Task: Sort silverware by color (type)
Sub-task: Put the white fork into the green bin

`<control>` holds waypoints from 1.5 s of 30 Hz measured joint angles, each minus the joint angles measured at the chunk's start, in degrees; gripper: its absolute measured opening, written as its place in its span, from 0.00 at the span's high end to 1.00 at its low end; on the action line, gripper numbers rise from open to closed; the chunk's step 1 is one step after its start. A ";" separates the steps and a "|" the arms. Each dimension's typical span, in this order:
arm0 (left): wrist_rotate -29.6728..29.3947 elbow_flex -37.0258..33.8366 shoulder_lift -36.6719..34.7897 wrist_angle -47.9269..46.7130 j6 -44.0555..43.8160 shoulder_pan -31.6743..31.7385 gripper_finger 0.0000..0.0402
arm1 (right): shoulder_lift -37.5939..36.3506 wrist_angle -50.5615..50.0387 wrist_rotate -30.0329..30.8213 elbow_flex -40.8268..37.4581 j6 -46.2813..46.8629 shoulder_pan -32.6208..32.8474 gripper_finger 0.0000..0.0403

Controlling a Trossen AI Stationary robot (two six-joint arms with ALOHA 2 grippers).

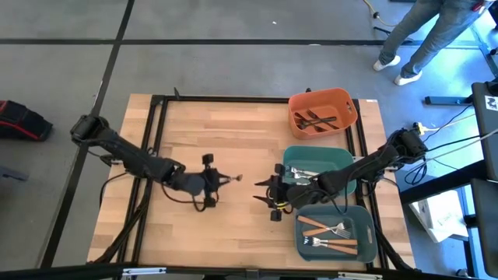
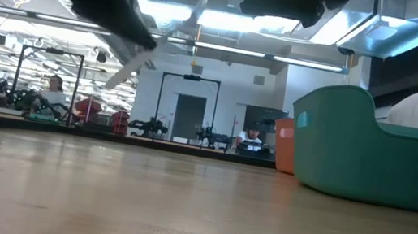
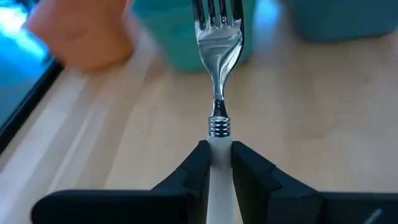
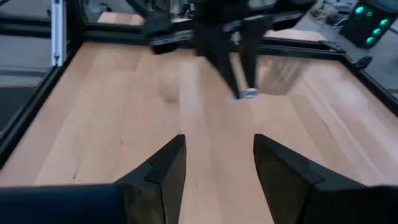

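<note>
Left hand (image 3: 216, 163) clamped on pale handle of shiny silver fork (image 3: 218, 50), tines pointing ahead, above wooden worktop (image 1: 233, 124). Right hand (image 4: 216, 163) opposite, fingers apart, holding nothing.

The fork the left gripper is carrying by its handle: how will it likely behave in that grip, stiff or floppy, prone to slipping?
The fork looks rigid: polished metal head held straight out, no sag. The left gripper pinches only the pale, smooth handle, so it might pivot or slide if bumped. It probably weighs little, being thin and held at one end.
</note>
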 joint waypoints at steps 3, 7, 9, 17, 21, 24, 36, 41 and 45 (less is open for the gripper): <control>0.46 -1.10 0.00 5.65 3.94 -2.18 0.88 | 1.52 2.14 0.47 0.00 -0.39 0.00 0.57; 4.18 -1.08 0.00 8.91 6.27 -3.75 0.88 | 4.37 7.88 0.88 0.00 -4.09 0.00 0.57; 4.57 -1.08 0.00 11.04 6.92 -4.26 0.88 | 5.75 12.31 1.48 0.00 -6.28 0.00 0.57; 4.60 -1.06 0.00 13.31 6.96 -4.56 0.88 | 10.14 25.92 3.45 0.00 -8.61 -1.34 0.57; 4.47 -1.06 0.00 13.61 6.96 -4.56 0.88 | 11.71 29.05 2.05 0.00 -6.06 -3.28 0.57; 4.58 -1.06 0.00 13.94 6.96 -4.58 0.88 | 12.55 31.27 -3.74 0.00 -5.69 -4.21 0.57; 2.42 -1.01 0.00 14.10 6.48 -4.41 0.88 | 13.23 36.53 -7.12 0.01 -8.41 -4.74 0.57; 2.44 -1.01 0.00 14.14 6.04 -4.41 0.88 | 13.23 36.23 -8.05 0.02 -9.01 -5.40 0.58; 2.48 -0.99 0.00 14.12 5.91 -4.41 0.88 | 13.23 35.96 -10.11 0.02 -10.00 -5.29 0.70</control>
